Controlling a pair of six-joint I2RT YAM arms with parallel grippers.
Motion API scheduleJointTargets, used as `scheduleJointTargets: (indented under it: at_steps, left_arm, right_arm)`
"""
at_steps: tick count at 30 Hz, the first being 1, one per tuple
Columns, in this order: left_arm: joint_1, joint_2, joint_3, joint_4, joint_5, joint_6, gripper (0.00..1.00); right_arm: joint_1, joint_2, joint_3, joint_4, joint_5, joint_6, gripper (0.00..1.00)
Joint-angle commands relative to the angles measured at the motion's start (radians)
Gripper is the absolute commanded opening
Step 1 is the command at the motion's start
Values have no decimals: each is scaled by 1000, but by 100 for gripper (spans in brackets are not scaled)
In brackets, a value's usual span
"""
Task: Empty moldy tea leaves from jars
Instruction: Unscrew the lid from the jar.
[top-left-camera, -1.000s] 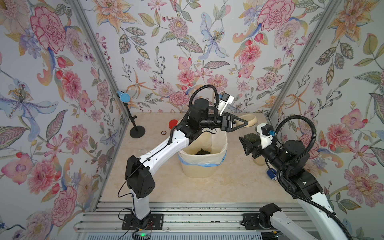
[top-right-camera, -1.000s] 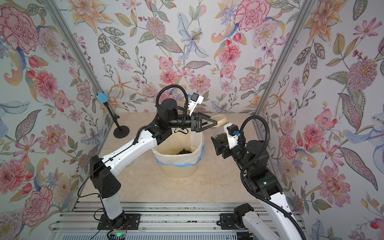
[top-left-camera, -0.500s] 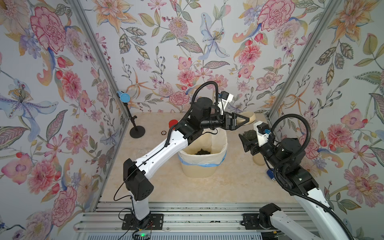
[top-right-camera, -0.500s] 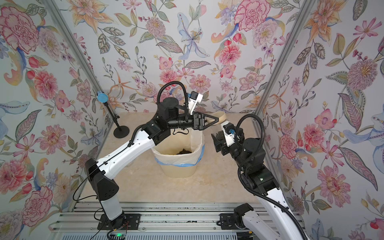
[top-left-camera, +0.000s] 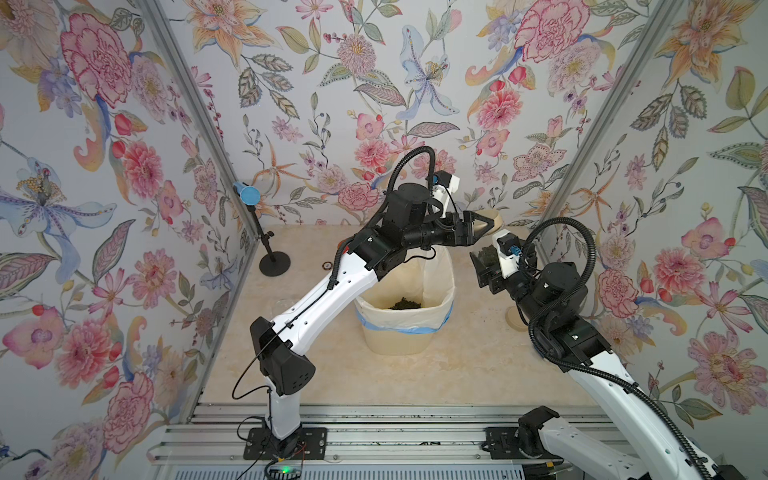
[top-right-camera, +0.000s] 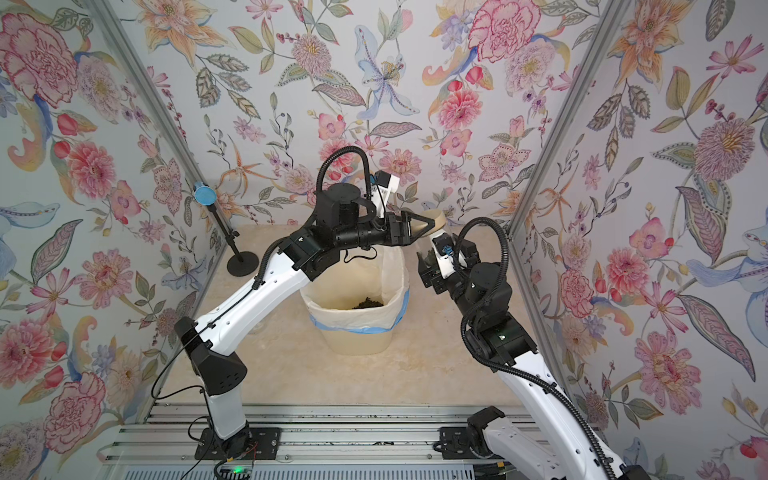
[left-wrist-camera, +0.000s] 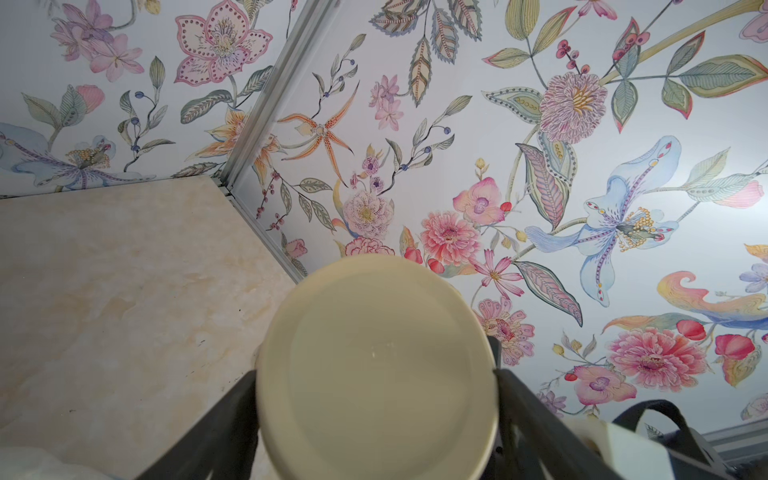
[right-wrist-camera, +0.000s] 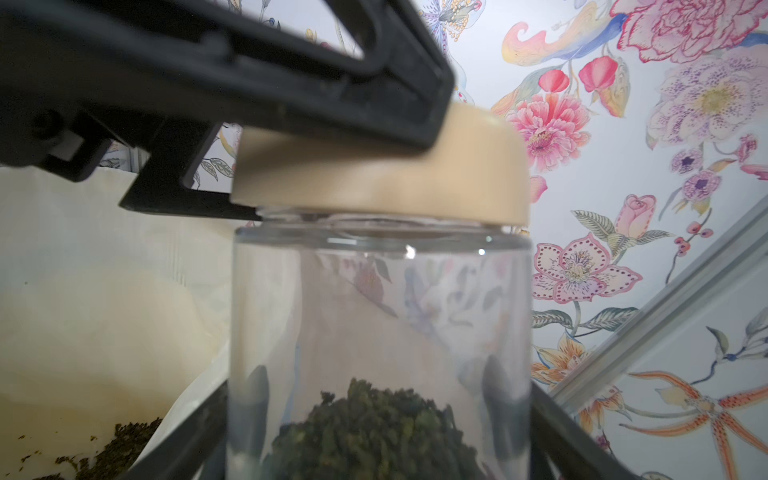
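Observation:
My right gripper (right-wrist-camera: 380, 436) is shut on a clear jar (right-wrist-camera: 380, 316) and holds it upright, just right of the bin. A heap of dark tea leaves (right-wrist-camera: 370, 432) lies in the jar's bottom. A flat beige lid (right-wrist-camera: 382, 178) rests slightly tilted on the jar's mouth. My left gripper (left-wrist-camera: 376, 395) is shut on the rim of that lid (left-wrist-camera: 376, 374), one finger on each side. In both top views the left gripper (top-left-camera: 482, 226) (top-right-camera: 419, 226) reaches across the bin to the lid (top-left-camera: 490, 220). The right gripper (top-left-camera: 484, 266) (top-right-camera: 428, 266) is just below it with the jar (top-left-camera: 486, 255).
A cream bin (top-left-camera: 405, 332) with a white liner stands mid-table, with loose tea leaves (top-left-camera: 405, 305) in it. A black stand with a blue disc (top-left-camera: 249, 194) is at the back left. Another beige lid (top-left-camera: 513, 320) lies on the table beside the right arm.
Both grippers have moved together toward the back of the table, the left still on the lid and the right still on the jar.

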Motion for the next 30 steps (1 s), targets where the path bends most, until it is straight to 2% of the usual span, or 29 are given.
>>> scheduleJointTargets:
  at_steps: [1,8,18,24,30]
  left_arm:
    - [26,42,86,-64,-61,19,78]
    - [28,53,101,-82,-86,16,78]
    - [41,46,102,-100,-113,16,78]
    - [52,32,92,-64,-63,-18,78]
    - [73,12,39,30,51,-61,78]
  right_arm:
    - [1,12,41,136,54,-43,47]
    - [18,58,36,225,167,-96,46]
    - [21,91,6,313,238,-107,46]
    - [28,97,0,333,254,-131,46]
    - [13,88,-12,332,206,-91,46]
